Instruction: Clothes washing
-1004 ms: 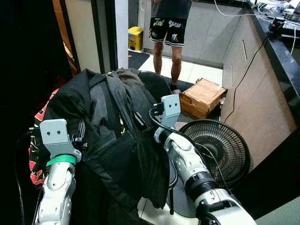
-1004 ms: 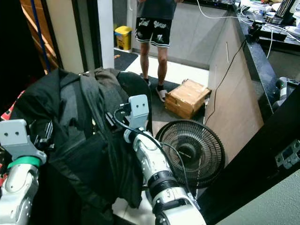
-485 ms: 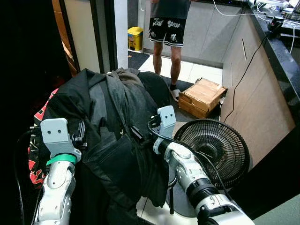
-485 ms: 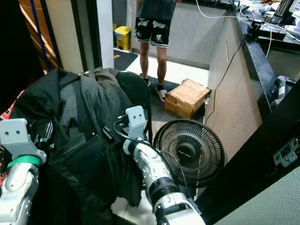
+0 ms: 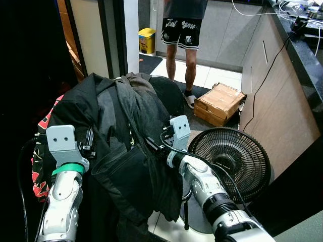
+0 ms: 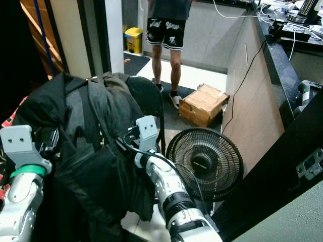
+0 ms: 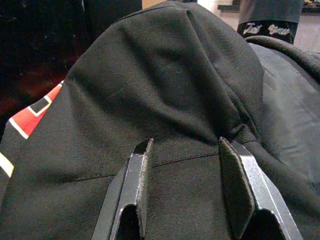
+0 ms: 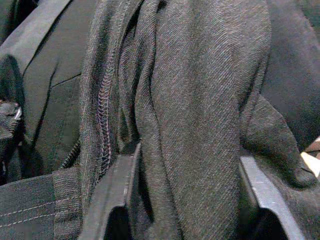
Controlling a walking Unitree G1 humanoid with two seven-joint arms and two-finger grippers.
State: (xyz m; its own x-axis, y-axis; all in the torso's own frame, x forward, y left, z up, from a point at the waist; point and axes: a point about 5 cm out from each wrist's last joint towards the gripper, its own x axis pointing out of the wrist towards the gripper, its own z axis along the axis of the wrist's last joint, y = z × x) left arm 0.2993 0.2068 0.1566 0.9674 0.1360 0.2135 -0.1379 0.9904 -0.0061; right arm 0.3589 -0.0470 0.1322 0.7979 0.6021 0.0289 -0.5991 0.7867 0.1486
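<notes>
A heap of dark clothes (image 5: 121,131) fills the centre. Both silver arms reach into it, left claw (image 5: 88,146) and right claw (image 5: 151,146). A black fan (image 5: 229,159) stands right, near the right arm.

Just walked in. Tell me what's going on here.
The robot is gathering a heap of dark clothes draped over a chair. Its right gripper has its fingers open around a fold of grey fabric. Its left gripper is open against a black jacket. A fan stands on the floor beside it, a cardboard box lies further off, and a person stands behind.
</notes>
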